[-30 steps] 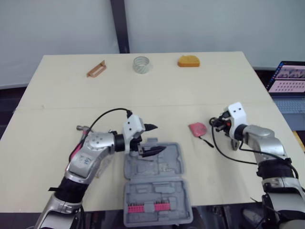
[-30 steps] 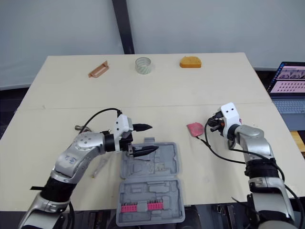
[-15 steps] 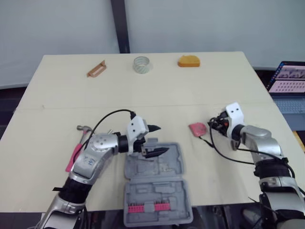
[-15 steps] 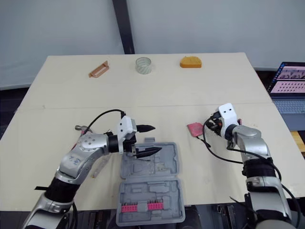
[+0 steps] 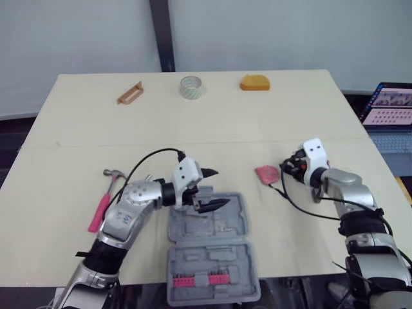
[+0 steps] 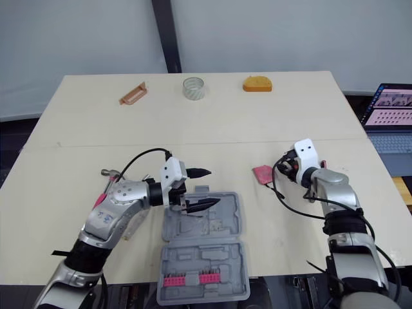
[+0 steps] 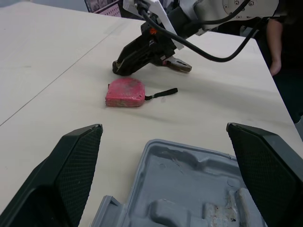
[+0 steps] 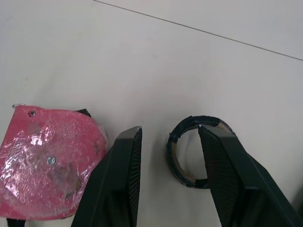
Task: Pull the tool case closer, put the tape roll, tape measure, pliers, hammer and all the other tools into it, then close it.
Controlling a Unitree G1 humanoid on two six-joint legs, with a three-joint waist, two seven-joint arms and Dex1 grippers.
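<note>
Left gripper (image 5: pixel 213 188): your left fingers stand wide apart with nothing between them, poised at the far left corner of the tool case; you cannot tell whether the lower finger touches the rim.
Tool case (image 5: pixel 239 226): grey and lying open, it sits right under that gripper and stretches back from it toward the table's (image 5: pixel 84 129) near edge; the half with the pink bit row (image 5: pixel 196 280) is the one farther from the fingertips.
Right gripper (image 8: pixel 169 130): your right fingers are parted about halfway and clamp nothing.
Dark tape ring (image 8: pixel 187 182): it lies flat on the table at the tip of one right finger; you cannot tell whether that tip touches it.
Tape measure (image 8: pixel 49 163): pink, it lies flat just outside the other right finger and well ahead of the left gripper.
Hammer (image 5: pixel 102 205): pink-handled, it lies well off to the left of your left gripper, apart from the case.
Clear tape roll (image 5: pixel 191 87): it is far beyond the left gripper, at the table's far edge.
Orange tool (image 5: pixel 255 82): it is far beyond the right gripper, near the clear roll.
Brown tool (image 5: pixel 130 93): it is far beyond the left gripper and off to its left.
</note>
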